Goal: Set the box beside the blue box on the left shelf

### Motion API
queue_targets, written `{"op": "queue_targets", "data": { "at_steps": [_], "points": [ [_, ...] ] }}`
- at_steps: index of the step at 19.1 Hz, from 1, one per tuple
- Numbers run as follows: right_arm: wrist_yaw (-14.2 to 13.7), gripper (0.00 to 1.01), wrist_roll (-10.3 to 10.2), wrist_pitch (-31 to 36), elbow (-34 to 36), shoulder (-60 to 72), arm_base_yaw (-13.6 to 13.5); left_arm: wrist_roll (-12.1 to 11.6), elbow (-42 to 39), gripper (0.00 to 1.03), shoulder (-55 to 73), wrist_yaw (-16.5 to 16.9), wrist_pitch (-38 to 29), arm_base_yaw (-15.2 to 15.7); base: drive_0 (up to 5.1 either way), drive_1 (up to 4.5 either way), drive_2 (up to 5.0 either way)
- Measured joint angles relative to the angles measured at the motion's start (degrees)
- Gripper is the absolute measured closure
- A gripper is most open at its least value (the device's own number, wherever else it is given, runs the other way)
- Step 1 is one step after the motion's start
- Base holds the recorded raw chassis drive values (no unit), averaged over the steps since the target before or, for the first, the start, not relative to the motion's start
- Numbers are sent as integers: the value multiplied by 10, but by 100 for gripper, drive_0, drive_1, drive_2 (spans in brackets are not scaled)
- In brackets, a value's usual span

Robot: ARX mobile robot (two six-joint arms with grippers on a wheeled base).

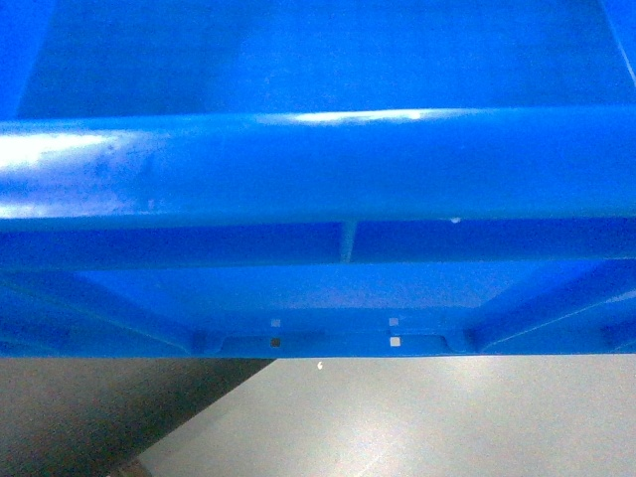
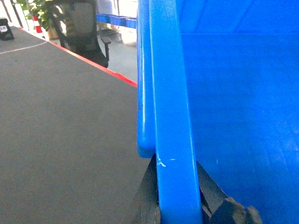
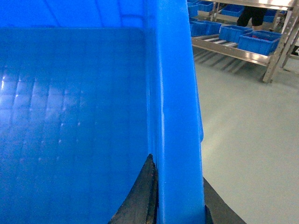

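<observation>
The box (image 1: 318, 164), a large bright blue crate, fills the head view at close range, showing its thick near rim and ribbed underside above the floor. In the left wrist view my left gripper (image 2: 176, 170) is shut on the box's left rim (image 2: 170, 107), one dark finger (image 2: 148, 186) outside the wall and one inside. My right gripper (image 3: 177, 179) is shut on the right rim (image 3: 173, 93) the same way, with a finger (image 3: 140, 196) against the smooth inner wall. The left shelf and the other blue box are out of view.
To the left, a dark grey tabletop has a red edge, with an office chair (image 2: 86, 32) and a plant (image 2: 35, 9) beyond it. To the right, light grey floor (image 3: 247, 135) leads to a steel rack (image 3: 233, 51) carrying shallow blue trays (image 3: 257, 39).
</observation>
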State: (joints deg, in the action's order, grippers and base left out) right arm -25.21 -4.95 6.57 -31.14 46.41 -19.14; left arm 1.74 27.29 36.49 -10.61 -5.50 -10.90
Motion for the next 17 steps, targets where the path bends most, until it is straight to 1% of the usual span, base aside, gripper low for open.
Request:
{"op": "queue_targets", "data": {
  "at_steps": [17],
  "points": [
    [0, 92, 0, 1, 0, 0, 0, 0, 0, 96, 0, 0, 0, 0, -149, -149, -149]
  ]
}}
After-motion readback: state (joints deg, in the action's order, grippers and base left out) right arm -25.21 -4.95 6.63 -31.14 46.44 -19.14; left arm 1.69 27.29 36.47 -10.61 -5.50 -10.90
